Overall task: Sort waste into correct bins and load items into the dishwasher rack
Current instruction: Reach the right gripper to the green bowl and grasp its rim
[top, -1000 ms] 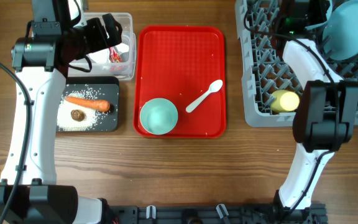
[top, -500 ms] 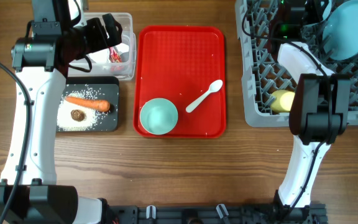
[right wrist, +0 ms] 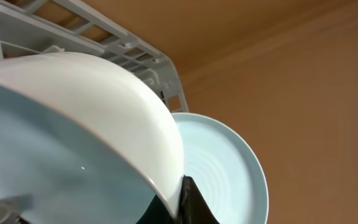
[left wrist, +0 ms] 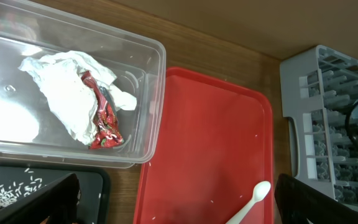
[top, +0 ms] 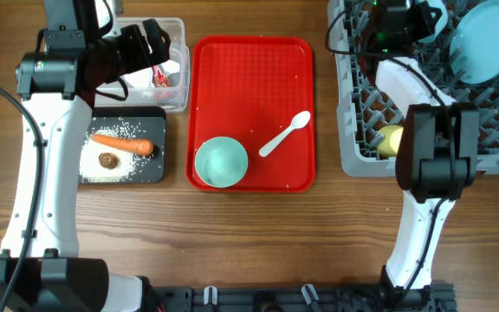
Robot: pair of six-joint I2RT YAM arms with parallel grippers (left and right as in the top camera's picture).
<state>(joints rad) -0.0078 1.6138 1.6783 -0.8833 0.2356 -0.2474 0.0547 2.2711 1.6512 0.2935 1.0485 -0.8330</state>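
My left gripper (top: 150, 43) is open and empty, hovering by the clear plastic tub (top: 177, 26); its fingers frame the left wrist view (left wrist: 176, 194). The tub holds the crumpled white napkin (left wrist: 64, 87) and the red wrapper (left wrist: 104, 118). The black tray (top: 158, 173) holds the carrot piece (top: 121, 143), the brown lump (top: 107, 159) and rice grains (top: 93, 166). My right gripper (top: 414, 22) is over the grey dishwasher rack (top: 492, 147), shut on the rim of the pale blue bowl (right wrist: 73, 124). The pale blue plate (top: 489, 30) stands to the right of it.
The flat red tray (top: 249, 69) carries the mint-green bowl (top: 222, 162) and the white plastic spoon (top: 286, 133), which also shows in the left wrist view (left wrist: 253, 199). The yellow cup (top: 390, 139) lies in the rack's front left, partly behind my right arm.
My right gripper has moved left along the rack's far edge with the bowl, away from the plate, which stays in the rack. The left arm has not moved.
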